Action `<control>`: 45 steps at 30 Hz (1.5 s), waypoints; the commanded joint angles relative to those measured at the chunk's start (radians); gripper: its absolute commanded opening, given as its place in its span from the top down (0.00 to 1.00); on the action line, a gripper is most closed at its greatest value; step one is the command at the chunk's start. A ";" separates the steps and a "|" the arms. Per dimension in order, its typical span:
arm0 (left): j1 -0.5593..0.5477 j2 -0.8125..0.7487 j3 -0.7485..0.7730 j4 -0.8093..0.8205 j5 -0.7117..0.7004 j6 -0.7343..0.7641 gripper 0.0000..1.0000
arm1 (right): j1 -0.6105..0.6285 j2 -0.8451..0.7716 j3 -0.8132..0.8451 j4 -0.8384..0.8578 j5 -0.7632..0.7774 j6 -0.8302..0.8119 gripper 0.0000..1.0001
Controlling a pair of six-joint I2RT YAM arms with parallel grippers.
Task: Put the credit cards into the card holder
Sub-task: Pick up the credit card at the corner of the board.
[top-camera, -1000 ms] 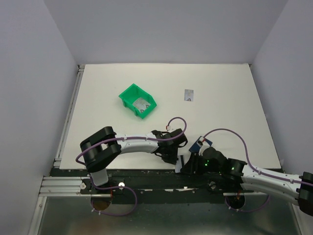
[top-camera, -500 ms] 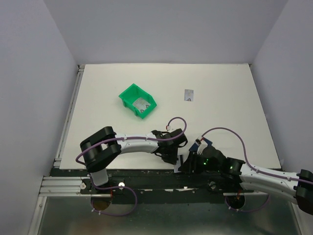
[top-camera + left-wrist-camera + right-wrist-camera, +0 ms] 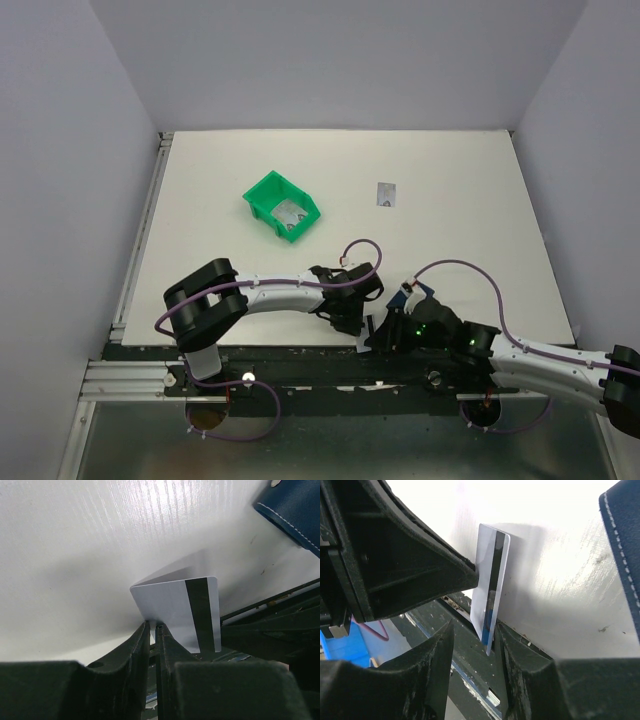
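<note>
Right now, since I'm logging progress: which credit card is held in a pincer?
The black-striped card, clamped by the left pincer at the near edge of the table. The others lie loose: one card in the green bin, another card farther out.

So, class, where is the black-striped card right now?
In the left wrist view, the black-striped card is pinched in the left hand at the table's near edge, with the card holder nearby on its right.

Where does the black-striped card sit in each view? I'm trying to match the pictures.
Top external: striped card, a pale sliver just below centre.
Left wrist: card mid-frame, stripe on its right.
Right wrist: card mid-frame, nearly edge-on.
Shared landmark: navy card holder, upper right in both wrist views, right of the card from above.
</note>
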 commanded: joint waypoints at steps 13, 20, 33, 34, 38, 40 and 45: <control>-0.007 0.002 -0.008 -0.003 -0.019 0.009 0.77 | -0.002 0.088 0.055 0.057 0.116 0.075 0.57; -0.007 -0.002 -0.014 0.002 -0.021 0.009 0.77 | -0.004 0.154 0.077 0.095 0.103 0.060 0.58; -0.009 -0.006 -0.019 0.007 -0.019 0.009 0.77 | -0.002 0.194 0.093 0.103 0.109 0.059 0.66; -0.007 -0.009 -0.019 0.010 -0.019 0.009 0.77 | -0.002 0.197 0.098 0.103 0.106 0.057 0.68; -0.007 -0.015 -0.027 0.014 -0.024 0.009 0.77 | -0.004 0.214 0.118 0.076 0.103 0.057 0.81; -0.007 -0.029 -0.043 0.033 -0.027 0.006 0.77 | -0.004 0.213 0.124 0.066 0.102 0.051 0.86; -0.009 -0.041 -0.062 0.051 -0.027 0.000 0.77 | -0.002 0.234 0.155 0.049 0.051 -0.009 0.88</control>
